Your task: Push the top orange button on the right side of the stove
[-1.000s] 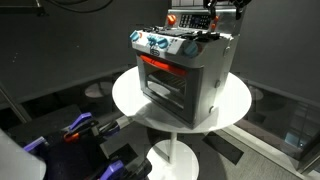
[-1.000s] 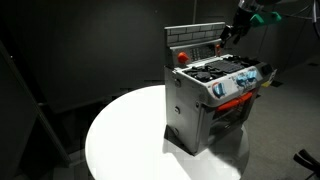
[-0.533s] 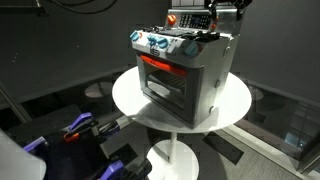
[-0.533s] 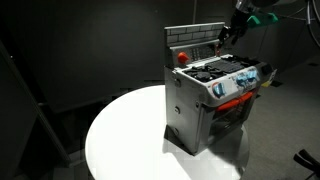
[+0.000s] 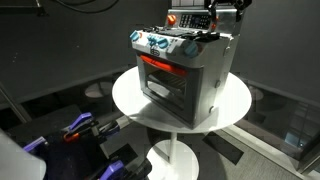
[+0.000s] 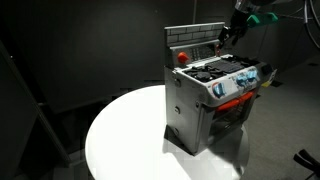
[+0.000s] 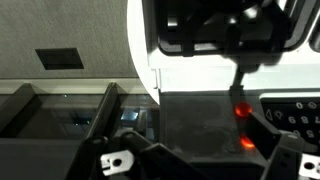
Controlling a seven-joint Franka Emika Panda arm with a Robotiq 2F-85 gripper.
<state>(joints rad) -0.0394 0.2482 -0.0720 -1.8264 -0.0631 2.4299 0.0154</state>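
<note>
Stove (image 5: 185,75) sits off to one side of the round white desk (image 5: 235,105), grey and boxy, with its orange-red trim (image 5: 165,68) running over the glass door. Blue-white knobs (image 5: 155,43) line the front edge of the top. In an exterior view the raised back panel (image 6: 190,38) stands behind the cooktop, with a small red spot (image 6: 181,57) at the stove's top corner near it.

Up above, the hand (image 5: 222,12) hangs over the back corner of the stove, close to the back panel in both exterior views (image 6: 230,32). Whether it touches the stove, I cannot tell. Its jaws are apart; it is small and dark against the background.

The wrist view is blurred: 2 orange glowing spots (image 7: 240,112) sit one above the other on a dark surface.

Around the desk, the room is dark.
</note>
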